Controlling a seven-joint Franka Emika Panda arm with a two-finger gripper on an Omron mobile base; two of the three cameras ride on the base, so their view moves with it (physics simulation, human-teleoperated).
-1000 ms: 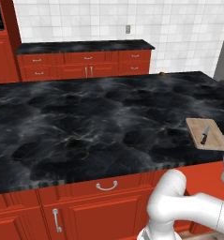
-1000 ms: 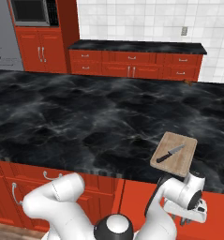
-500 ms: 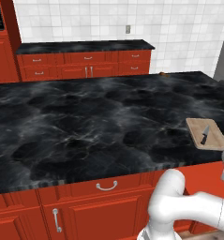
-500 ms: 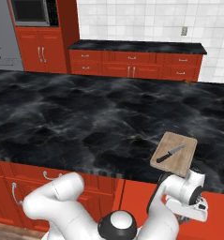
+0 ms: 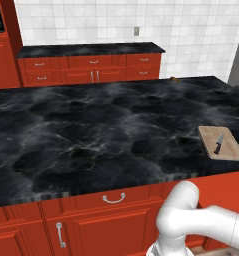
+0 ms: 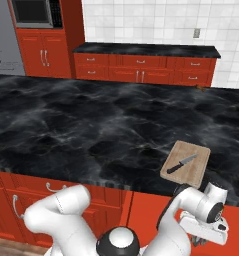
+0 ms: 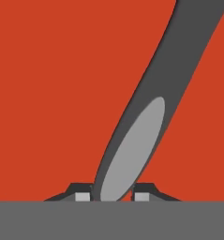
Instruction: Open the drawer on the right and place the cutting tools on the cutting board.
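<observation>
Gripper (image 7: 112,197): fingers clamped on a slanting grey tool handle (image 7: 137,140) | directly ahead: flat red drawer bottom (image 7: 52,93) | above the hand: knife (image 6: 181,163) lying on cutting board (image 6: 197,167)

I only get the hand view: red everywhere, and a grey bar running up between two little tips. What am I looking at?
Observer: The claw is shut on a dark grey tool handle over a red drawer bottom. The right base view shows that open drawer just under the edge of a black marble counter.
Visitor: Anything on the counter?
Observer: A cutting board lies at its near edge, above the robot's hand.
Visitor: Is it bare?
Observer: No, a knife with a black handle lies on it.
</observation>
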